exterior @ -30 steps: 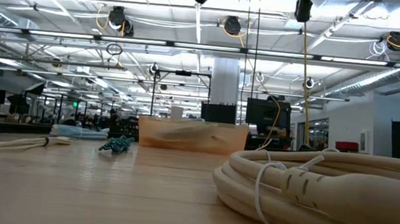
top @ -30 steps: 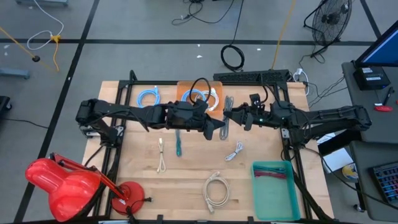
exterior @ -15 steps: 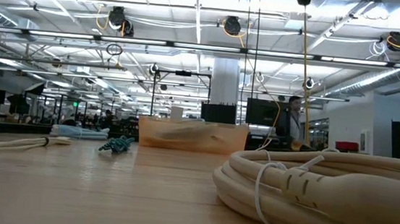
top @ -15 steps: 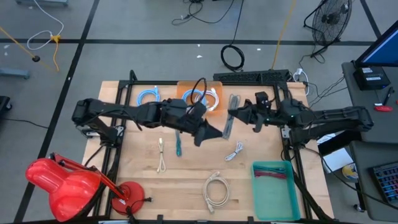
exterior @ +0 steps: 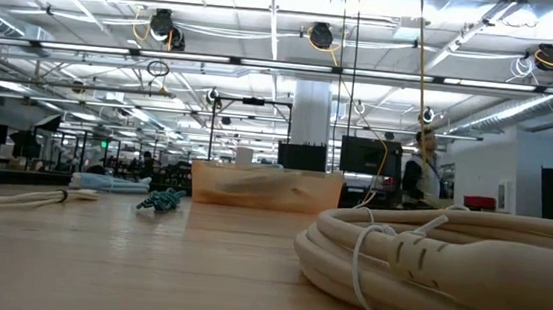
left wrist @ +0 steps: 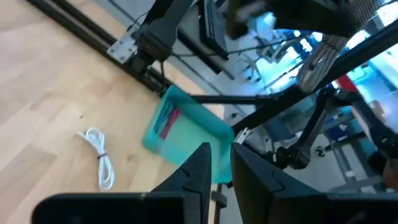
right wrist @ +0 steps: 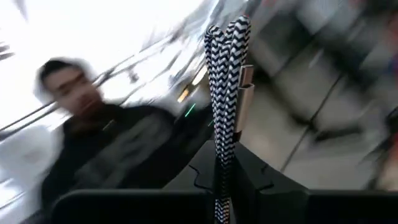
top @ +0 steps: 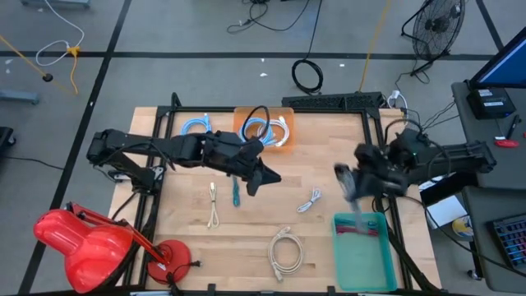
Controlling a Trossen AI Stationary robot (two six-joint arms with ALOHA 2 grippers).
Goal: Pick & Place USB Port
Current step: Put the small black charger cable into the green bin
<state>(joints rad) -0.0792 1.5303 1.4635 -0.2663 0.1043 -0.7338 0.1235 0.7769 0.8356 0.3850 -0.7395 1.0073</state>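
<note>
- The right end effector, at the right of the high view, was clamped on a folded black-and-white braided USB cable, carried high above the table, behind the teal rectangular plastic tray.
- The left end effector hung mid-frame over the wooden counter, its fingers nearly together, holding nothing.
- A small white coiled cable lay between the two end effectors.
- A cream coiled cable lay lower centre.
- A person showed blurred behind the held cable.

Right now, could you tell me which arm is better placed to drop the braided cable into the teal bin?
The right: its pincer grips the braided cable and is high above the table, behind the teal bin. The left pincer is mid-table, holding nothing.
</note>
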